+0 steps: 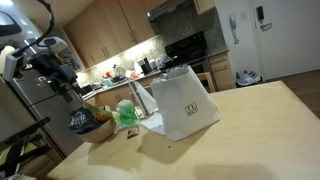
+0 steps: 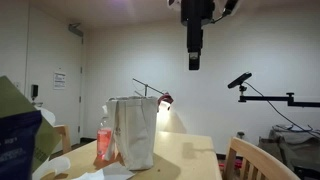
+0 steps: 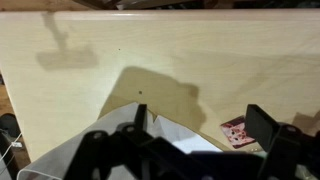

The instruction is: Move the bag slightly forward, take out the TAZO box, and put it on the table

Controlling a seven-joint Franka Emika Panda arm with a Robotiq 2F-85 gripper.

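Note:
The large white paper bag [image 1: 186,103] stands upright on the tan wooden table [image 1: 260,130], its dark logo facing the camera. It also shows in an exterior view [image 2: 133,130], and its open white top is at the bottom of the wrist view [image 3: 110,150]. My gripper [image 2: 194,64] hangs high above the table, well above the bag and apart from it. In the wrist view the gripper [image 3: 203,120] is open and empty, and it looks straight down at the table [image 3: 150,50]. The TAZO box is not in view.
A red-pink bottle [image 2: 104,146] stands beside the bag. A blue-and-white snack bag [image 1: 82,121] and a green item [image 1: 126,114] lie by the bag near my arm's base. A small red-pink item [image 3: 238,131] lies on the table. A chair back [image 2: 250,160] stands at the table's edge.

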